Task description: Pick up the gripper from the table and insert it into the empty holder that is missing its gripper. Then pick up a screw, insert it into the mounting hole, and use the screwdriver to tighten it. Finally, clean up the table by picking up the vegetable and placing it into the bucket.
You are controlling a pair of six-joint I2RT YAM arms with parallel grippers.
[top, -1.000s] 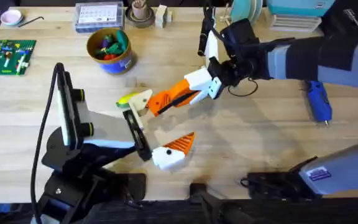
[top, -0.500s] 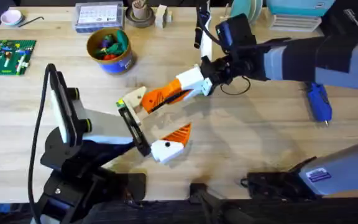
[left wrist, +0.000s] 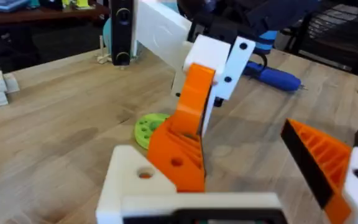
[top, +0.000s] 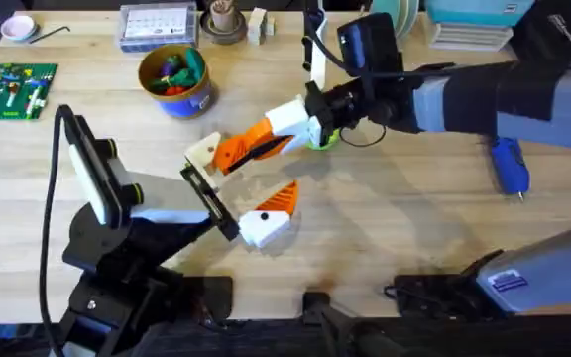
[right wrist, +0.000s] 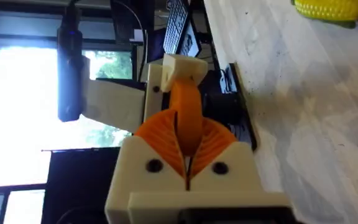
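Note:
My right gripper [top: 254, 148] is shut on the orange gripper piece [right wrist: 186, 115], which sticks out between its ribbed pads. The piece's far end rests against the white holder [top: 204, 152], the bare finger of my left gripper [top: 236, 188]. From the left wrist, the piece [left wrist: 178, 155] lies along the holder [left wrist: 126, 186], and my left gripper [left wrist: 241, 180] stands wide open with its other orange-padded finger apart. The yellow vegetable [right wrist: 331, 7] lies on the table [top: 385, 218] beyond the holder. The blue bucket [top: 176, 81] stands at the back left. At the right lies the screwdriver [top: 509, 164].
A green disc with holes [top: 322, 140] lies under the right wrist. At the back edge stand a clear parts box [top: 157, 25] and a brown cup [top: 224, 22]. A green board [top: 10, 89] lies far left. Bare wood spreads across the middle right.
The right gripper has carried the orange piece leftward and farther back. The left arm has shifted the same way with it. The green disc now shows, and the vegetable is covered in the overhead view.

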